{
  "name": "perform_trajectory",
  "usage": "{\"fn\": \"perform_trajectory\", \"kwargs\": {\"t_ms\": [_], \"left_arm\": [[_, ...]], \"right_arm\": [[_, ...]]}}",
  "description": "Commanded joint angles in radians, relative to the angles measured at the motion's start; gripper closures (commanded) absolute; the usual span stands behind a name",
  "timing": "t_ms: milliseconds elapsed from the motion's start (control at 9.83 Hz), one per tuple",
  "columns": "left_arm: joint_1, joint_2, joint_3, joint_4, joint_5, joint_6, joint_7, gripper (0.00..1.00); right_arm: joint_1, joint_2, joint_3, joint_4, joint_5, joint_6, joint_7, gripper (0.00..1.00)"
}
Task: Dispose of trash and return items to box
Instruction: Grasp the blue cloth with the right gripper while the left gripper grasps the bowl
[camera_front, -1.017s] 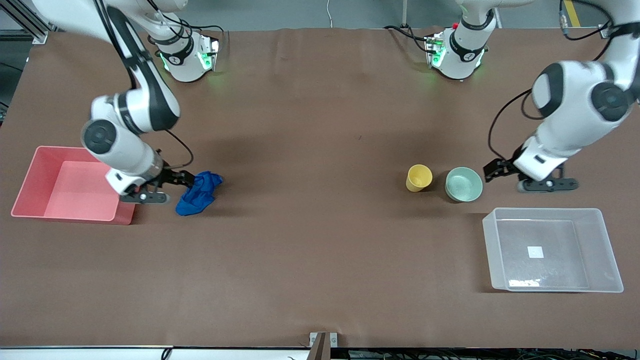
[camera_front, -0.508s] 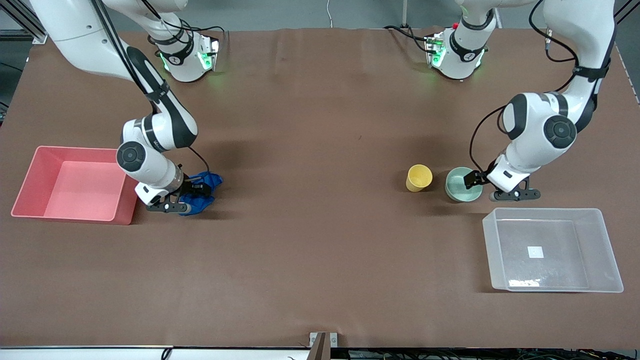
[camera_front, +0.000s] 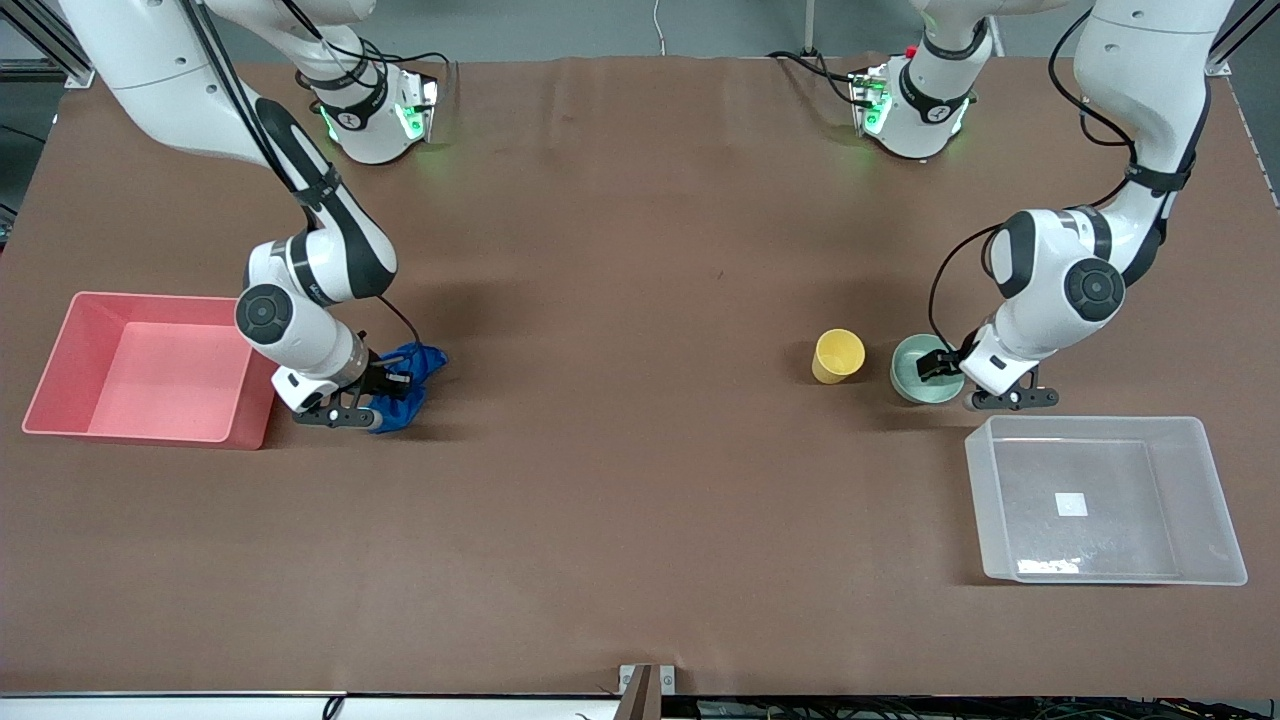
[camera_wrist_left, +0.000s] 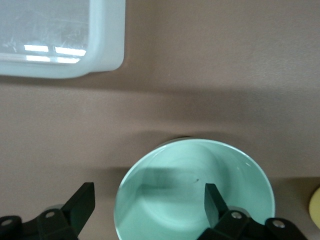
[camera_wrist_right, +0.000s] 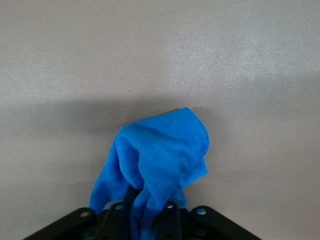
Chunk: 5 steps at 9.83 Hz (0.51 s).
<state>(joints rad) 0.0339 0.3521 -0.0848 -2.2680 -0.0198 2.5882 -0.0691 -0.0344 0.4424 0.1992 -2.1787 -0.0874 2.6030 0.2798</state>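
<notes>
The blue trash wad (camera_front: 412, 366) lies on the table beside the pink bin (camera_front: 60, 400). My right gripper (camera_front: 392, 385) is shut on the wad (camera_wrist_right: 160, 160), down at table level. The mint-green bowl (camera_front: 915, 378) stands next to the yellow cup (camera_front: 838, 355). My left gripper (camera_front: 948, 372) is open at the bowl's rim: one finger (camera_wrist_left: 214, 200) is inside the bowl (camera_wrist_left: 170, 195), the other finger (camera_wrist_left: 82, 202) outside it. The clear box (camera_front: 1170, 575) with its white label sits nearer the front camera than the bowl, and its corner shows in the left wrist view (camera_wrist_left: 107, 57).
The pink bin stands at the right arm's end of the table, close to my right gripper. The yellow cup's edge shows in the left wrist view (camera_wrist_left: 316, 210). Both arm bases (camera_front: 370, 110) stand along the table's edge.
My right gripper moved onto the blue wad and closed on it. My left arm swung down and in, from beside the bowl to straddling its rim.
</notes>
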Motion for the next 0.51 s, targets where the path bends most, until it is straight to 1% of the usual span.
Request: {"fn": "perform_trajectory", "kwargs": {"t_ms": [0,102,203,305,407], "left_arm": [[0.012,0.056,-0.003,-0.001,0.000,0.026,0.017,0.36],[0.012,0.057,-0.003,-0.001,0.000,0.026,0.017,0.72],[0.011,0.050,-0.004,0.001,0.003,0.023,0.020,0.96],[0.012,0.045,-0.006,0.008,0.021,0.023,0.050,1.00],[0.012,0.030,-0.006,0.008,0.020,0.017,0.060,1.00]], "right_arm": [[-0.004,-0.020,0.017,0.007,-0.017,-0.007,0.059,0.99],[-0.008,-0.063,0.038,0.040,-0.017,-0.099,0.091,0.99],[-0.012,-0.105,0.042,0.109,-0.012,-0.280,0.096,0.99],[-0.015,-0.164,0.042,0.182,-0.005,-0.441,0.093,0.99],[-0.024,-0.224,0.034,0.232,-0.005,-0.552,0.082,0.99]]}}
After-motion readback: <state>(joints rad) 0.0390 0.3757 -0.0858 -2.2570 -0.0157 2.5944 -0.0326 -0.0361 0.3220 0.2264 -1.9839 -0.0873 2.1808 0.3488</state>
